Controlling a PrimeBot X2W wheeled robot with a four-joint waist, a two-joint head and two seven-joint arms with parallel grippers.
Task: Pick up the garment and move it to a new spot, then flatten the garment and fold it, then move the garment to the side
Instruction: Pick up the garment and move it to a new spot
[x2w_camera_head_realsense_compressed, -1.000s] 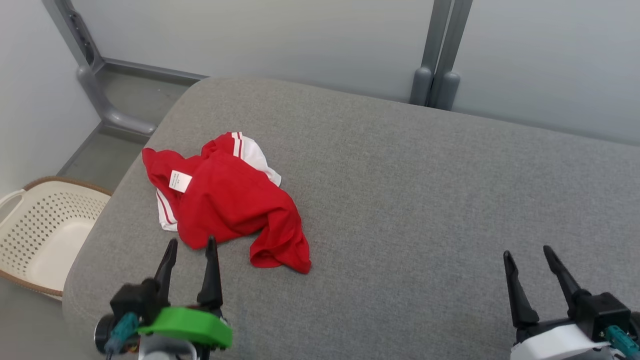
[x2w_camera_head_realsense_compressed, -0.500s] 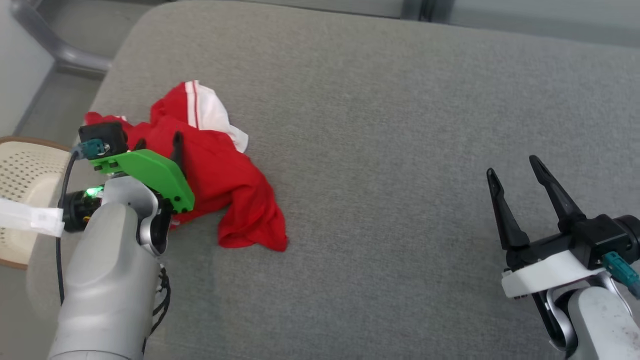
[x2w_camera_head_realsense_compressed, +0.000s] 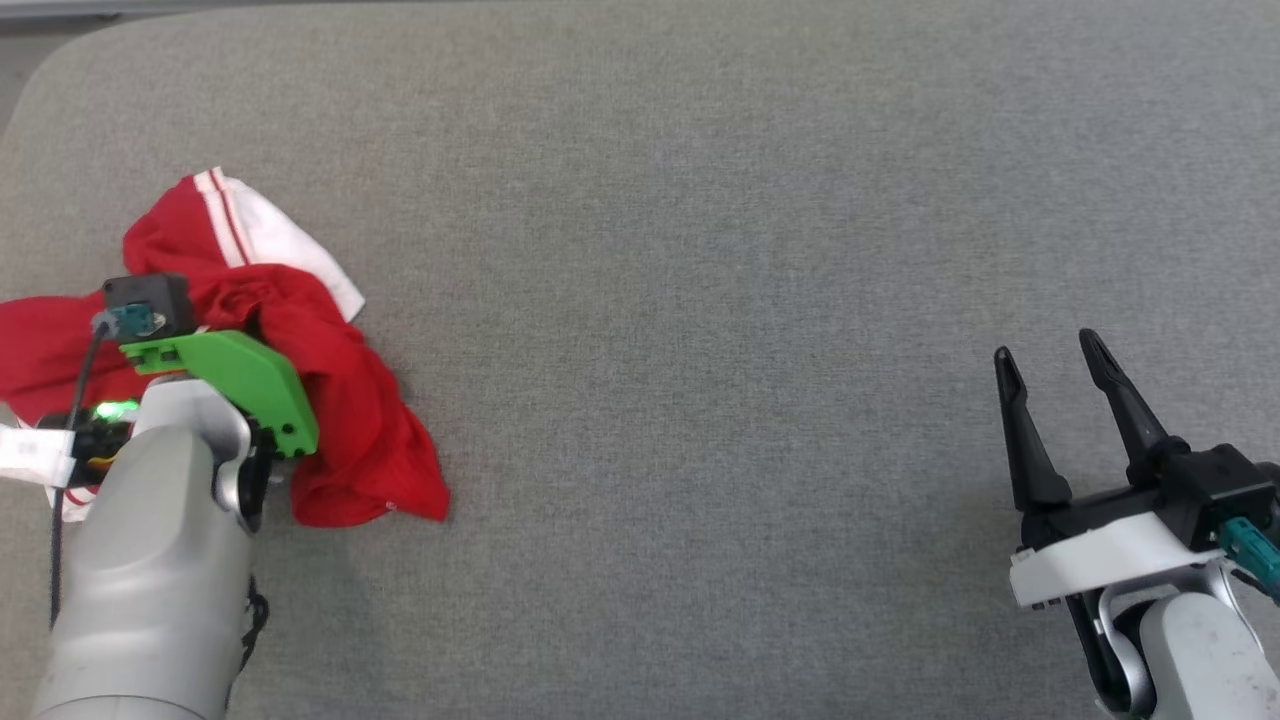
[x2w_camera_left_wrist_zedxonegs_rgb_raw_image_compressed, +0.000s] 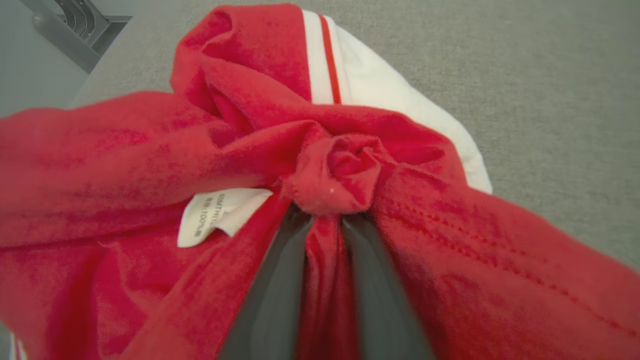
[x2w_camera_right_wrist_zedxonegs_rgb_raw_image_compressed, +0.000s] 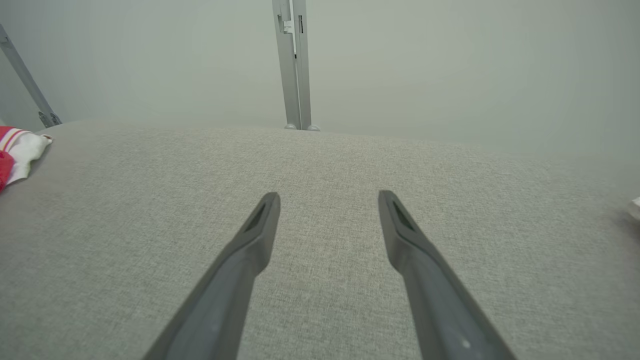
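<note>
**Asker:** Where is the garment?

**Me:** The red garment (x2w_camera_head_realsense_compressed: 350, 400) lies crumpled near the left edge of the grey, fabric-covered surface (x2w_camera_head_realsense_compressed: 700, 300). A white panel (x2w_camera_head_realsense_compressed: 285, 245) with thin red stripes sticks out on the side toward the far edge.

**Asker:** How is your left arm placed?

**Me:** My pale grey left forearm (x2w_camera_head_realsense_compressed: 150, 560) comes in over the near edge at the left and ends above the garment. A green plate (x2w_camera_head_realsense_compressed: 240, 375) at the wrist sits over the cloth. My left hand (x2w_camera_left_wrist_zedxonegs_rgb_raw_image_compressed: 325, 225) points into the heap. Its two dark fingers (x2w_camera_left_wrist_zedxonegs_rgb_raw_image_compressed: 275, 290) are drawn close together and clamped on a fold of the red cloth. The cloth bunches into a small knot at their tips. A white label (x2w_camera_left_wrist_zedxonegs_rgb_raw_image_compressed: 220, 212) lies just beside that knot. The cloth is not lifted off the surface.

**Asker:** And your right arm?

**Me:** My right hand (x2w_camera_head_realsense_compressed: 1045, 345) is well apart from the garment, by the near edge toward the right end of the surface. Its fingers stand spread apart with just grey fabric showing between them. They point toward the far edge, leaning slightly left. From the right wrist, the view runs low along the surface to its far edge. Beyond that edge is a pale wall (x2w_camera_right_wrist_zedxonegs_rgb_raw_image_compressed: 450, 60) with a grey upright post (x2w_camera_right_wrist_zedxonegs_rgb_raw_image_compressed: 295, 65). This hand hangs just above the surface.
</note>
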